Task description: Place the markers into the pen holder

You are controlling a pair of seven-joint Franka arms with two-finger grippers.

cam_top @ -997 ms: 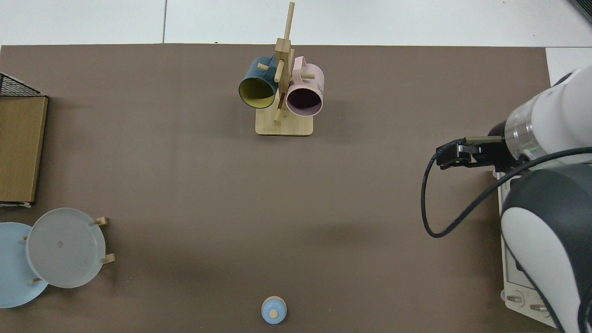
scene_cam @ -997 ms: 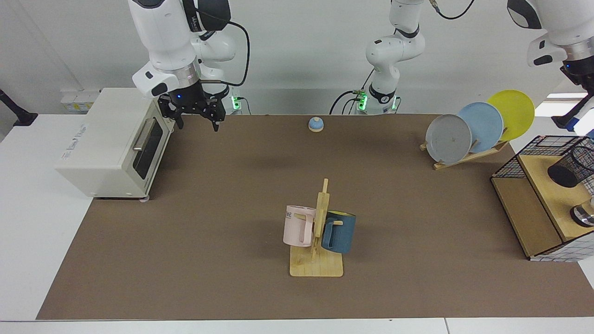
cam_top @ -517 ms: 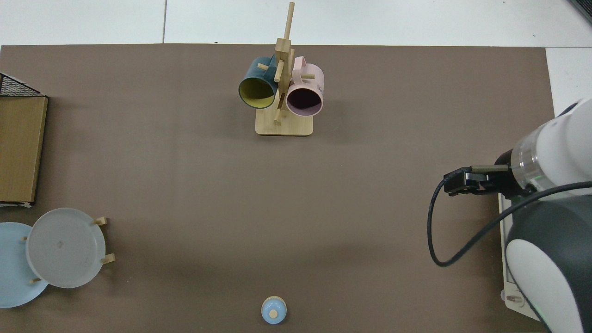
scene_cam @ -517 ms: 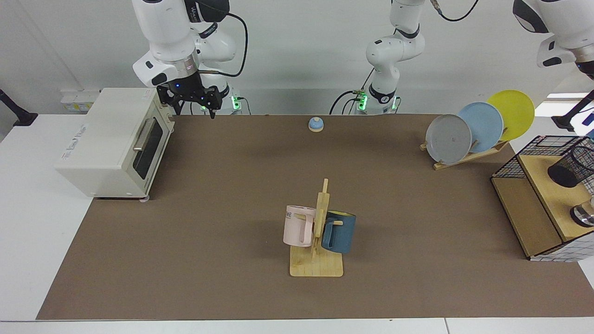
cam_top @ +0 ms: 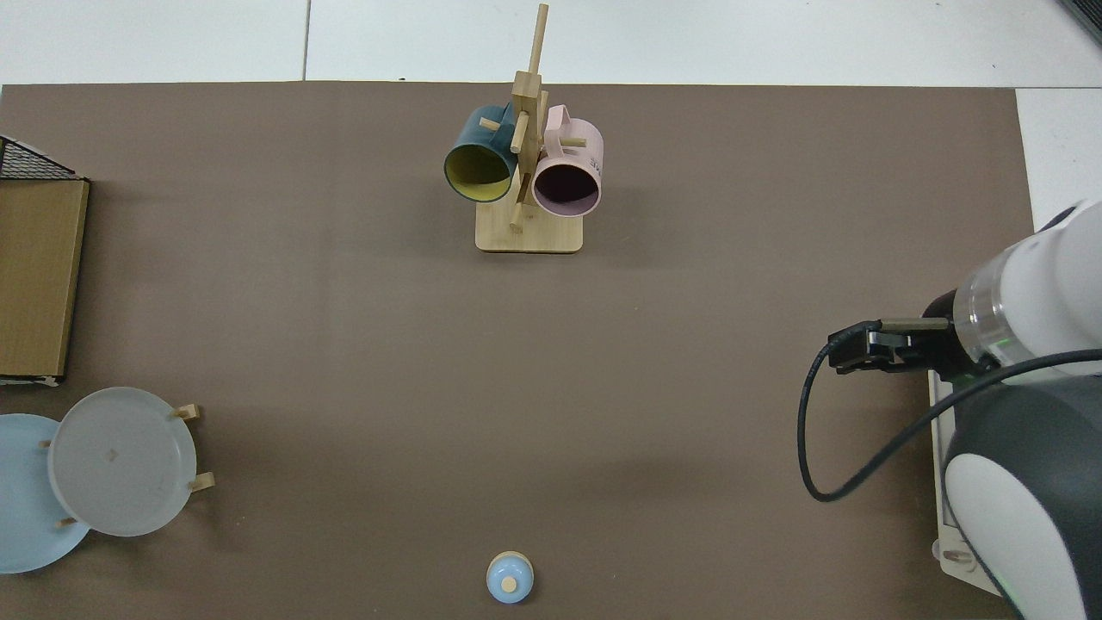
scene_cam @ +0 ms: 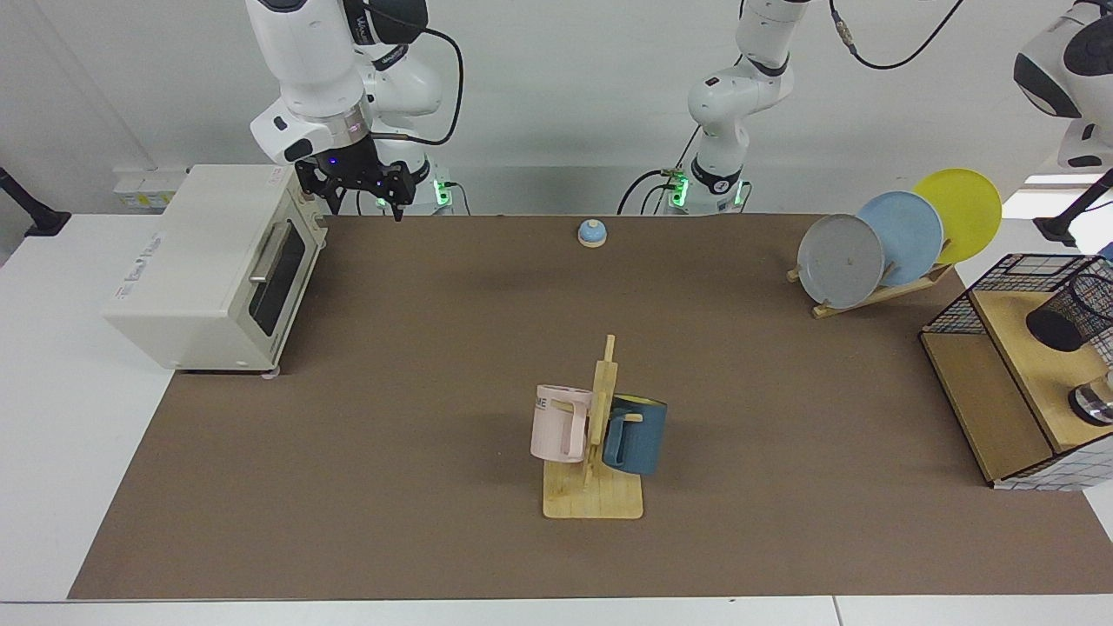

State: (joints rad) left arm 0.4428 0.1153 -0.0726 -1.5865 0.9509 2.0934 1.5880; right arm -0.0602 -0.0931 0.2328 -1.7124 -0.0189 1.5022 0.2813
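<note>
The pen holder (scene_cam: 1076,311), a black wire-mesh cup with a dark base, leans tilted on the wooden shelf inside the wire basket at the facing view's right edge, partly cut off by the frame. I cannot make out the markers in either view. My right gripper (scene_cam: 365,209) hangs open and empty at the table's back, just beside the toaster oven's rear corner. In the top view, only the right arm's wrist (cam_top: 1024,301) and its cable show at the right edge. Of my left arm, the base and lower links show at the back, and a white link (scene_cam: 1065,78) at the upper right; its gripper is out of frame.
A white toaster oven (scene_cam: 217,261) stands at the facing view's left. A wooden mug rack (scene_cam: 596,487) with a pink and a blue mug sits mid-table, a small blue bell (scene_cam: 592,233) at the back, a plate rack (scene_cam: 896,239) and the wire basket (scene_cam: 956,313) at the right.
My right gripper drew back toward the toaster oven's rear corner. The left arm moved rightward, taking its gripper out of the frame.
</note>
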